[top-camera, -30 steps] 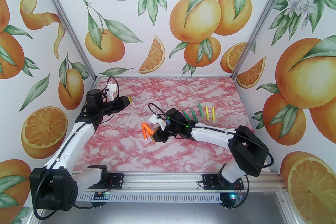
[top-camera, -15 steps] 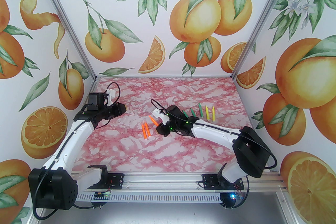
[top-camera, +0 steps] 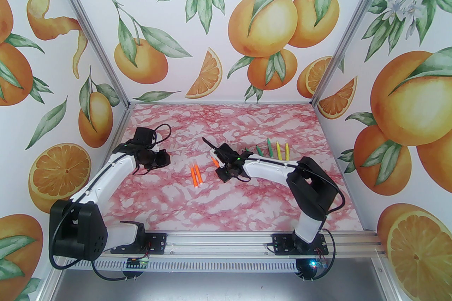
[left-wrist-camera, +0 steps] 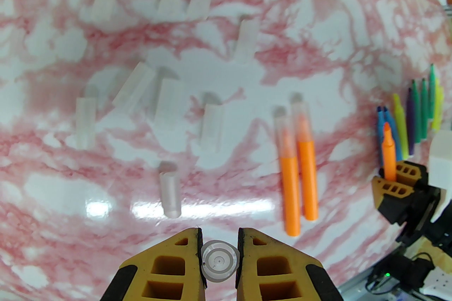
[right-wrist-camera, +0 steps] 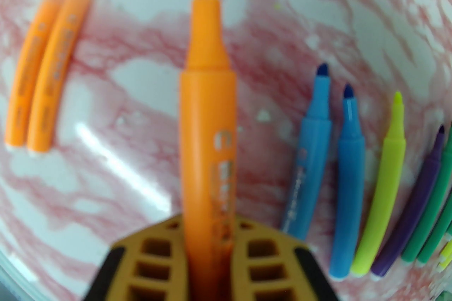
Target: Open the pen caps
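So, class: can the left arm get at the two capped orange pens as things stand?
Probably not yet: the path to the orange pens looks free, but the left pincer is shut on a clear cap, which must go first.

print on the orange marker [right-wrist-camera: 207, 109] — blurred, unreadable
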Robot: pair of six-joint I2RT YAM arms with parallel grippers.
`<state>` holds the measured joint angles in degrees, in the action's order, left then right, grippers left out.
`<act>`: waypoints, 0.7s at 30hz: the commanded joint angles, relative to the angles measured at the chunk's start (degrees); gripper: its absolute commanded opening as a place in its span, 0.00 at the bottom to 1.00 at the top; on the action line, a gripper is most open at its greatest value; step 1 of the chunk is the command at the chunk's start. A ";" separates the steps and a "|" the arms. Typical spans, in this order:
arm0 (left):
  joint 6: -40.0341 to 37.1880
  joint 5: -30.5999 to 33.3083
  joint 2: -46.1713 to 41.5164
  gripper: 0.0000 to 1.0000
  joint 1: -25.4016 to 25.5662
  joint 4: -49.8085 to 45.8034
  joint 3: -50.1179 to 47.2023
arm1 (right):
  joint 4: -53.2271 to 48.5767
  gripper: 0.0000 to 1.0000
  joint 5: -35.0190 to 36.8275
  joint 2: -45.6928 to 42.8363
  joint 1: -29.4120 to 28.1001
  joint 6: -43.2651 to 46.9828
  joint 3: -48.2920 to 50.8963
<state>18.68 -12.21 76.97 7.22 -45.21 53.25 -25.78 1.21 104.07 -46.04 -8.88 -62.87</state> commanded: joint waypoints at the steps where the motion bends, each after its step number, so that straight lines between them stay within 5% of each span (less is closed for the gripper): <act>1: -1.57 3.70 1.61 0.00 1.08 -2.71 1.70 | -1.33 0.00 2.12 1.08 -0.13 -1.42 -1.64; 21: -0.86 7.68 8.99 0.00 3.66 -1.50 0.66 | -2.22 0.19 2.17 2.80 -0.06 -1.30 -1.74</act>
<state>17.63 -6.46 84.73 10.31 -47.09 53.25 -26.98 2.07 105.86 -46.04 -9.67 -63.24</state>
